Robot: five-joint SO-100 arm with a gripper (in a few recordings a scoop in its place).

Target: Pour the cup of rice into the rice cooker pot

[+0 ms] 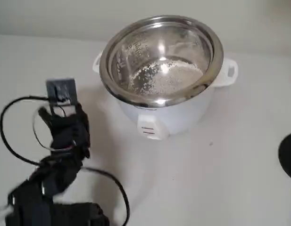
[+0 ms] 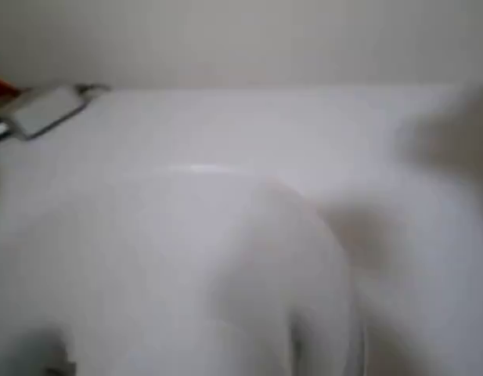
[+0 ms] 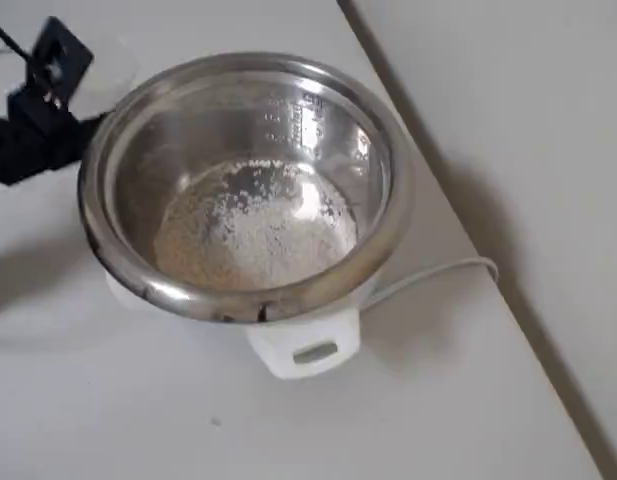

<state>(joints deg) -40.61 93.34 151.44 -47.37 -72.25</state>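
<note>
I see the rice point(image 3: 253, 225) lying in the rice cooker pot point(image 1: 107, 56), upper centre of the fixed view, on the white bench point(image 1: 220, 179). My tool point(image 1: 60, 94) sits left of the pot (too blurred to tell its opening or any hold). The overhead view adds a dark round object at right.

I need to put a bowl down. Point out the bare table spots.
Bare table lies in front of the rice cooker pot, right of the black arm and its cable, short of a dark object at the right edge. It is crowded at the fixed view's left.
</note>
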